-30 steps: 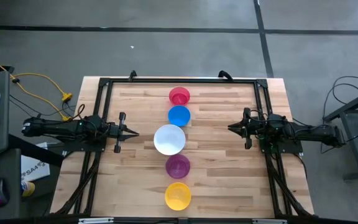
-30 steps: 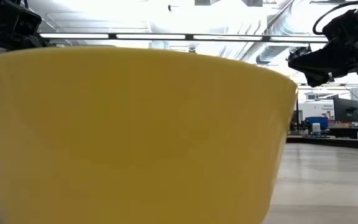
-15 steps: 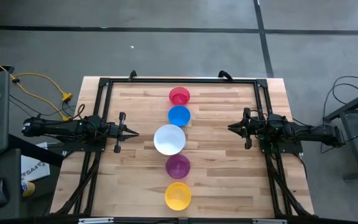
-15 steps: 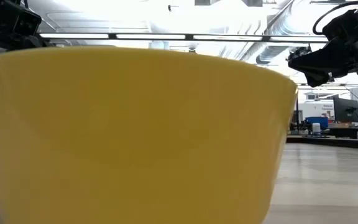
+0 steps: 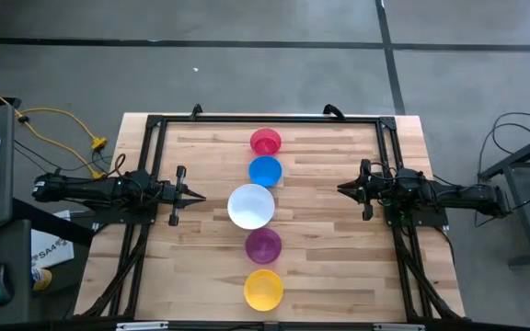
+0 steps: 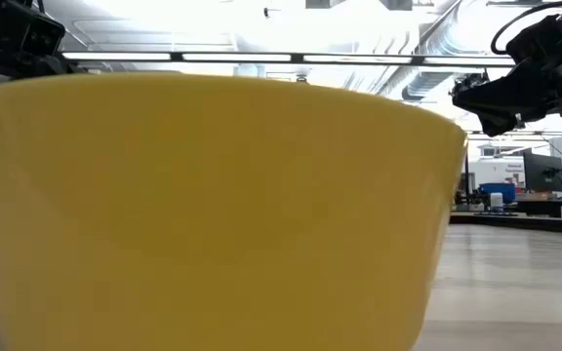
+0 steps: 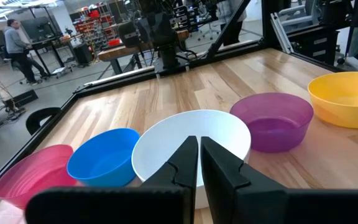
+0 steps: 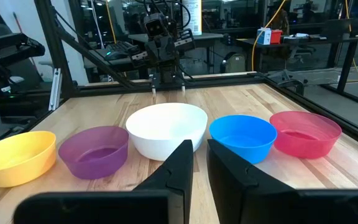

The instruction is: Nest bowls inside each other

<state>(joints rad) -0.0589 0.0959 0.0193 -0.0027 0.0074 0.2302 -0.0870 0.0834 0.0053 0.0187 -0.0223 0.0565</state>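
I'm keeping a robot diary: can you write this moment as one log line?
Bowls: pink-red plastic bowl, blue, white, purple, yellow in row, unnested | left gripper, right gripper: empty, flanking

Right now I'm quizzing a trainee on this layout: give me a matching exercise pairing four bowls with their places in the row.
Things:
1. pink bowl
2. white bowl
3. yellow bowl
4. blue bowl

Places:
A. middle of the row
B. far end of the row
C. near end of the row
D. between pink and white

Pairs: 1-B, 2-A, 3-C, 4-D
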